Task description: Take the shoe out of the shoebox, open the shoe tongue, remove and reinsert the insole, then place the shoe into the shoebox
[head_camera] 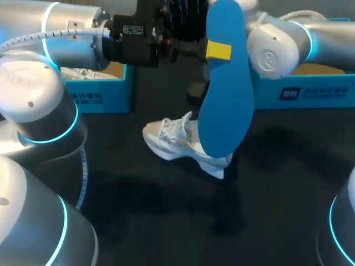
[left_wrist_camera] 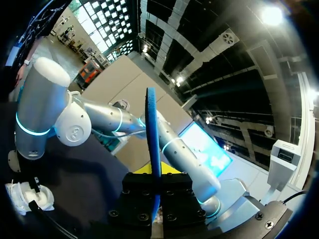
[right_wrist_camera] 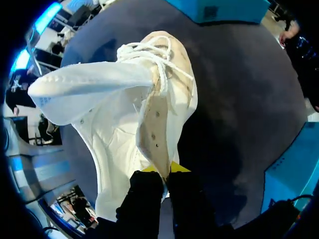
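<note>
The blue insole hangs upright high above the table, and my left gripper is shut on its upper part. In the left wrist view the insole stands edge-on between the yellow tips of that gripper. The white shoe lies on the dark table below it. My right gripper is shut on the side flap of the shoe by the eyelets, and the tongue is folded out away from the opening. The insole hides my right gripper in the head view.
An open blue shoebox with another white shoe inside stands at the back left. A second blue box stands at the back right. My right arm crosses above that box.
</note>
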Motion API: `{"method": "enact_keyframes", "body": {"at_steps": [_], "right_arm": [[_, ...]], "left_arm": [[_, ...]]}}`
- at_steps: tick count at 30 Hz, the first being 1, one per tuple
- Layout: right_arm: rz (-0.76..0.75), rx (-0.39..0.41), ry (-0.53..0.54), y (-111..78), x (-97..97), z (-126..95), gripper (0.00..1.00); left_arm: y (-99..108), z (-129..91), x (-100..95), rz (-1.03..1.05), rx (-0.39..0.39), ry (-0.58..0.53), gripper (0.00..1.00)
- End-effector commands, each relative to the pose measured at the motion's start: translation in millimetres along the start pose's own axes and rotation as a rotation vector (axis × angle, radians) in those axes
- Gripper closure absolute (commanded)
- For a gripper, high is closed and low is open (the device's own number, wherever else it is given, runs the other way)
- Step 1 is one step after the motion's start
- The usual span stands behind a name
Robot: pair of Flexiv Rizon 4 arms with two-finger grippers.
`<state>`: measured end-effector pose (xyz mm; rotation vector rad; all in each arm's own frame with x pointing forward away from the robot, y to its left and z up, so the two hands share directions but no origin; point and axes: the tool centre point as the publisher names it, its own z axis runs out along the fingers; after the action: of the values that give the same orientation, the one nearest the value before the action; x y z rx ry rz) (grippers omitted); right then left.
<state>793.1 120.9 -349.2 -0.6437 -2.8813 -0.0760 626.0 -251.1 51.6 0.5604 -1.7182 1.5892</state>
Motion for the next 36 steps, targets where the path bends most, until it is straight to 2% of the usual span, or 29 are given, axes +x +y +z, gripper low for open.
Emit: {"method": "enact_keyframes", "body": {"at_steps": [1,3,25,31,36], "right_arm": [[0.006,-0.096,0.006,-14.3,2.9,3,1.00],[-0.054,-0.138,-0.005,-5.1,9.3,-3,1.00],[-0.054,-0.138,-0.005,-5.1,9.3,-3,1.00],[0.167,-0.113,0.041,-15.1,8.0,-5,1.00],[0.335,-0.159,0.094,-22.0,9.0,-9,1.00]], "left_arm": [[0,1,-0.2,0.000,0.000,0.001,1.00],[0,1,-0.2,0.000,0.000,0.001,1.00],[0,1,-0.2,0.000,0.000,0.001,1.00],[0,1,-0.2,0.000,0.000,0.001,1.00],[0,1,-0.2,0.000,0.000,0.001,1.00]]}}
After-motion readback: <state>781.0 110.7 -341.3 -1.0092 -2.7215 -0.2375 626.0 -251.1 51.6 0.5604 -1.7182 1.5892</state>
